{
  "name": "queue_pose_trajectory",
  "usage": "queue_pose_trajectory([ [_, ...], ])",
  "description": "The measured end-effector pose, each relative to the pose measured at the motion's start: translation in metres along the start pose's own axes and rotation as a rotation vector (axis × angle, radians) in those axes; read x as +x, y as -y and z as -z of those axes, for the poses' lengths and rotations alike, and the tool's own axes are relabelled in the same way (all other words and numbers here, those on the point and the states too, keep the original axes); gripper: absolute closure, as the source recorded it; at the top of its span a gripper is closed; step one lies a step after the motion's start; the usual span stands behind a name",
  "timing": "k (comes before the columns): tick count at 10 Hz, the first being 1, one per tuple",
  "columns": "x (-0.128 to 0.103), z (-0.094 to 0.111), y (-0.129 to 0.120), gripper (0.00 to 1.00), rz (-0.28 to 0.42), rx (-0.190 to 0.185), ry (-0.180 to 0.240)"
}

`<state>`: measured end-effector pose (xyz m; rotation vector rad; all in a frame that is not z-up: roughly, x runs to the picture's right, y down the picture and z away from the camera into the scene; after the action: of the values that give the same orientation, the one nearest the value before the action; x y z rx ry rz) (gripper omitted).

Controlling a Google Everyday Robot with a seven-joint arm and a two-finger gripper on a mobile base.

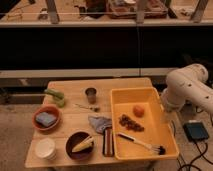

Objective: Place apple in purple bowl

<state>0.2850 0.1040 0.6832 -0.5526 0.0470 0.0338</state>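
The apple (138, 110), small and orange-red, lies in the yellow tray (161, 126) on the right of the wooden table (73, 123). The purple bowl (71, 148) stands near the table's front edge, left of the tray, with a yellow piece of food (83, 145) in it. My white arm (189, 89) hangs beside the tray's right side. My gripper shows in the camera view, at the end of the arm's thick links.
In the tray, dark grapes (131, 123) and a brush (143, 144) lie near the apple. An orange bowl (38, 123) with a blue sponge, a white cup (45, 148), a metal cup (91, 94), a green object (55, 97) and a grey cloth (99, 123) are on the table.
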Motion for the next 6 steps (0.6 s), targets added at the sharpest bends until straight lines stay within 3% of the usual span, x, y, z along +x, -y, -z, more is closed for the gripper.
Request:
queue_pose_trajectory([
  [3,-0.017,-0.003,0.031,0.35,0.057,0.053,0.008],
  [6,-0.053,-0.011,0.096,0.35,0.104,0.099,0.11],
])
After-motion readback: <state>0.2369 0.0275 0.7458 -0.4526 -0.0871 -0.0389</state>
